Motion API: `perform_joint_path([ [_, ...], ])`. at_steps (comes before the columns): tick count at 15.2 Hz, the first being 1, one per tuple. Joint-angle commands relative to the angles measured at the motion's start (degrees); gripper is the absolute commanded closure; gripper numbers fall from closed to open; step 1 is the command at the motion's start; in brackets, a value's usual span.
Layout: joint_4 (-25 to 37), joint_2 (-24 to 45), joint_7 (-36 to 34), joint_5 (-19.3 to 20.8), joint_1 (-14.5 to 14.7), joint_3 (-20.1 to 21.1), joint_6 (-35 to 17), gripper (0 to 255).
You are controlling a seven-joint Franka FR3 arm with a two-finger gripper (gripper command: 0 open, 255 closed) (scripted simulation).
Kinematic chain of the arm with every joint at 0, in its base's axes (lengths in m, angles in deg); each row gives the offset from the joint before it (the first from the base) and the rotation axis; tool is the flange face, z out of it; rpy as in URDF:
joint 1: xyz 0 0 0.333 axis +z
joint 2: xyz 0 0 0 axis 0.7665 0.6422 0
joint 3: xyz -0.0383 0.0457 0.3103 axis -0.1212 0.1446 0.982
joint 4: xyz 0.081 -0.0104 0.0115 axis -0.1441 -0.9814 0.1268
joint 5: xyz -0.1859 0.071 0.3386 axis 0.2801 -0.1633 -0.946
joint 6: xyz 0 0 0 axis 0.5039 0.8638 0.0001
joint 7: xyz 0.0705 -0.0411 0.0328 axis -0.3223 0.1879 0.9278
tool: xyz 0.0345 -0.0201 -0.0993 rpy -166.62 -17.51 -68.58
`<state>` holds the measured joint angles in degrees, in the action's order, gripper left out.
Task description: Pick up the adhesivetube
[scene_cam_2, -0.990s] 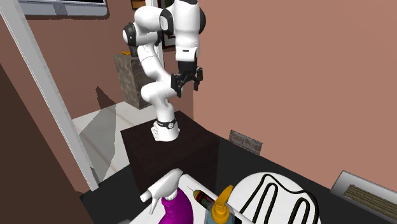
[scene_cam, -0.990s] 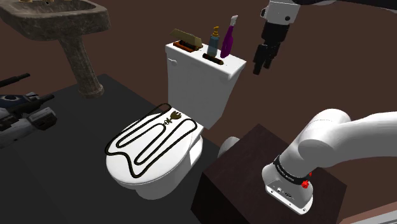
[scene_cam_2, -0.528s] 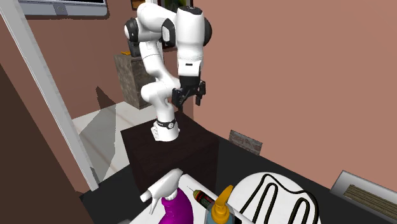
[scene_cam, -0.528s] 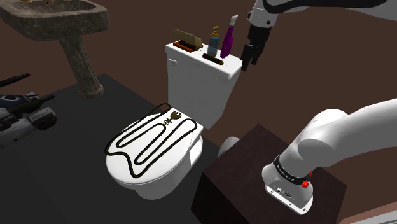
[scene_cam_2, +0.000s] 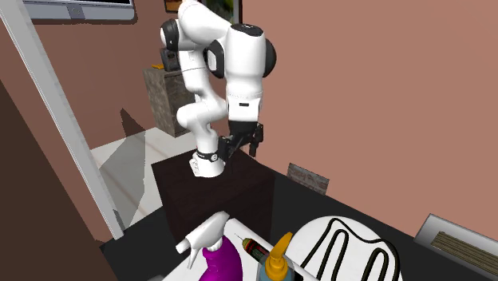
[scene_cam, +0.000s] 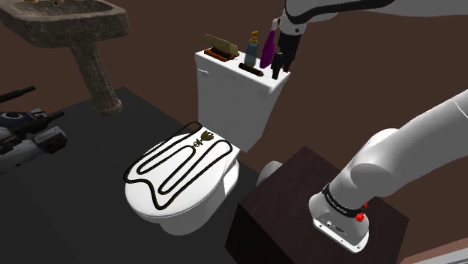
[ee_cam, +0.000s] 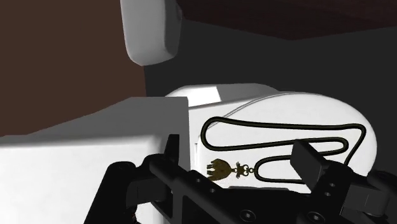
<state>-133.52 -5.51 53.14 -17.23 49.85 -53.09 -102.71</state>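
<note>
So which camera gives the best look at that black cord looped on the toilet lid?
The shoulder view: the whole black cord shows, looped across the toilet lid, ornament included. The wrist view catches some loops and the ornament beyond the pincer. The second exterior view cuts it off, leaving a few loops.

My arm (scene_cam: 409, 154) was smooth white with dark joint bands, a red mark (scene_cam: 363, 217) near its base, and an all-black gripper (scene_cam: 280, 70).
</note>
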Motion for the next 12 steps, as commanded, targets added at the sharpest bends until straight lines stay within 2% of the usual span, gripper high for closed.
perform_joint_path([
  [1,3.5,4.9,1.4,-0.1,0.0,-0.7,-2.0,0],
  [7,13.6,17.3,5.5,-1.3,-0.8,-2.4,-5.9,0],
  [12,24.4,28.1,8.8,-3.0,-2.0,-2.9,-7.3,0],
])
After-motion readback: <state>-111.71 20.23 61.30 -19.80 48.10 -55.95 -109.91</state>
